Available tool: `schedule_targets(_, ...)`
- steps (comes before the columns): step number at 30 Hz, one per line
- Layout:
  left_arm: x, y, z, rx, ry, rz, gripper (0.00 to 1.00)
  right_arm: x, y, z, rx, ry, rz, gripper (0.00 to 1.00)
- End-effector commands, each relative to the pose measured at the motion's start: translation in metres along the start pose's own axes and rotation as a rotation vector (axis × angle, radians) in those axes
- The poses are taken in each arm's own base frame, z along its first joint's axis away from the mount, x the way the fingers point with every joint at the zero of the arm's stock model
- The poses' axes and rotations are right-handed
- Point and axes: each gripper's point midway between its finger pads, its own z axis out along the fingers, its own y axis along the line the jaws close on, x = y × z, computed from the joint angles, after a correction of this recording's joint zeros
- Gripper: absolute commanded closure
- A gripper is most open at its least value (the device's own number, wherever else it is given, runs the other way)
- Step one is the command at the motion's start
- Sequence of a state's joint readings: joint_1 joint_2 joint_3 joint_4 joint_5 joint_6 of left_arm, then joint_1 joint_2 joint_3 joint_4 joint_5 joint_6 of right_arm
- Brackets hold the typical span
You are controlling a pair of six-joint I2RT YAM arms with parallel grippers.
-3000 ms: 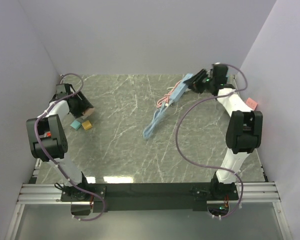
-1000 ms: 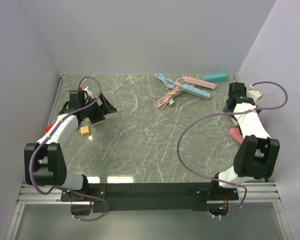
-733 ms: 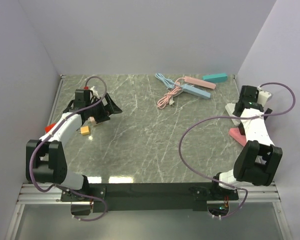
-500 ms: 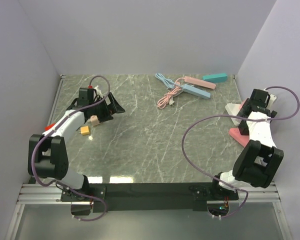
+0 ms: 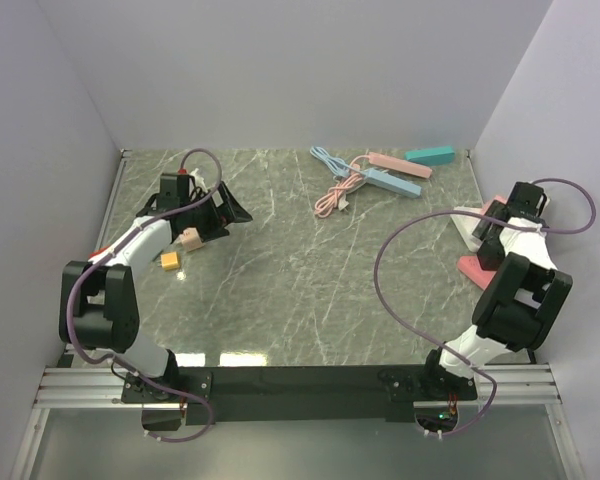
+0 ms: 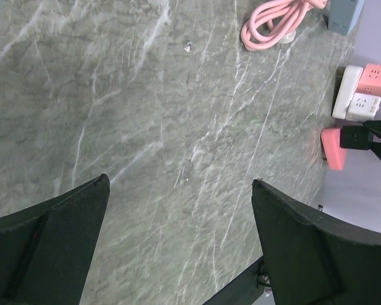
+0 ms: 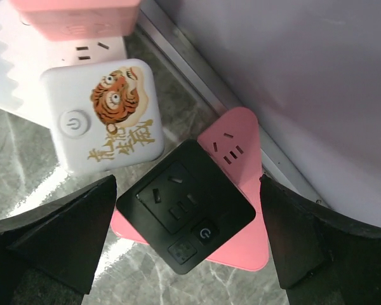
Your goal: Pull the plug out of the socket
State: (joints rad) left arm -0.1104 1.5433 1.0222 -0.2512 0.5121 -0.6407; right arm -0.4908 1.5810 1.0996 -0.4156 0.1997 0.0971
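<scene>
Farthest left, the left claw point(image 6: 179, 184) hung released over bare counter point(image 6: 146, 114), fingers spread and holding nothing. A peach cube point(image 5: 190, 238) and an orange block point(image 5: 170, 262) lay just beside that arm. Toward the middle, at the far edge, a coiled pink cable point(image 5: 332, 200) rested next to a blue power strip point(image 5: 392, 181).

At the far right, close against the wall point(image 7: 292, 63), lay the task's thing: a black adapter plug point(image 7: 187, 213) seated in a flat pink socket point(image 7: 238, 162). A white tiger-printed adapter point(image 7: 105, 124) stood just beside it on a white power strip point(image 7: 6, 82). The right claw point(image 7: 188, 184) was released too, its fingers on either side of the black plug and apparently not touching it.

Several things could have gone wrong from there. The pink socket looked loose on the counter, and the left claw was well apart from it. A one-armed pull would likely have lifted socket and plug together rather than parting them. The plug also sat cornerwise to the fingers, so closing on its corners risked a slip. The tiger adapter was near enough for the left finger to catch it on closing.
</scene>
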Motion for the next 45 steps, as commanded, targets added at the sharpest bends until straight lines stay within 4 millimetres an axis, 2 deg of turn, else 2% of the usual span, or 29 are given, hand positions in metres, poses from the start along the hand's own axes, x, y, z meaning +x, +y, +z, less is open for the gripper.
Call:
schedule_targets(1, -0.015, -0.016, 0.003, 0.051, -0.023, 0.029, 0.01, -0.006, -0.002, 0.002, 0.013, -0.004, 0.016, 0.0)
schedule_targets(7, -0.018, -0.014, 0.008, 0.051, -0.017, 0.022, 0.01, -0.003, 0.008, 0.017, -0.018, 0.037, 0.009, 0.0)
schedule_targets(11, -0.017, -0.015, 0.007, 0.054, -0.023, 0.025, 0.01, 0.003, 0.024, 0.022, -0.097, 0.069, 0.001, 0.04)
schedule_targets(15, -0.014, -0.015, 0.005, 0.062, -0.027, 0.023, 0.01, -0.001, 0.032, 0.01, -0.121, 0.054, -0.002, 0.11)
schedule_targets(18, -0.008, -0.013, 0.005, 0.072, -0.024, 0.017, 0.01, 0.002, 0.048, -0.006, -0.149, 0.038, -0.029, 0.15)
schedule_targets(22, -0.001, -0.012, 0.002, 0.077, -0.018, 0.013, 0.01, 0.02, 0.075, -0.033, -0.173, 0.063, -0.086, 0.19)
schedule_targets(23, 0.0, -0.011, 0.001, 0.076, -0.017, 0.018, 0.01, 0.028, 0.091, -0.042, -0.212, 0.073, -0.119, 0.19)
schedule_targets(26, 0.003, -0.009, -0.004, 0.058, -0.02, 0.033, 0.01, 0.05, 0.118, -0.065, -0.315, 0.109, -0.138, 0.19)
schedule_targets(27, 0.004, -0.009, -0.007, 0.055, -0.023, 0.039, 0.01, 0.056, 0.133, -0.077, -0.361, 0.101, -0.162, 0.2)
schedule_targets(30, 0.007, -0.006, -0.012, 0.036, -0.029, 0.05, 0.01, 0.086, 0.169, -0.1, -0.458, 0.13, -0.231, 0.21)
schedule_targets(32, 0.011, -0.004, -0.014, 0.029, -0.025, 0.053, 0.01, 0.099, 0.192, -0.11, -0.513, 0.135, -0.246, 0.21)
schedule_targets(33, 0.014, -0.002, -0.014, 0.024, -0.017, 0.05, 0.01, 0.114, 0.212, -0.117, -0.536, 0.15, -0.288, 0.21)
schedule_targets(35, 0.016, -0.002, -0.015, 0.03, -0.01, 0.053, 0.01, 0.127, 0.232, -0.121, -0.557, 0.166, -0.315, 0.22)
schedule_targets(36, 0.019, -0.003, -0.016, 0.033, -0.001, 0.055, 0.01, 0.133, 0.248, -0.121, -0.571, 0.184, -0.336, 0.21)
schedule_targets(37, 0.02, -0.002, -0.017, 0.029, 0.003, 0.053, 0.01, 0.148, 0.265, -0.132, -0.593, 0.194, -0.393, 0.22)
schedule_targets(38, 0.02, -0.002, -0.019, 0.029, -0.001, 0.059, 0.01, 0.153, 0.274, -0.135, -0.589, 0.191, -0.421, 0.21)
schedule_targets(39, 0.02, -0.003, -0.02, 0.03, -0.002, 0.063, 0.01, 0.156, 0.292, -0.138, -0.608, 0.191, -0.44, 0.21)
schedule_targets(40, 0.02, -0.003, -0.021, 0.025, -0.002, 0.063, 0.01, 0.169, 0.308, -0.152, -0.645, 0.191, -0.491, 0.21)
schedule_targets(45, 0.016, -0.009, -0.028, 0.026, -0.024, 0.073, 0.01, 0.197, 0.363, -0.183, -0.709, 0.187, -0.643, 0.17)
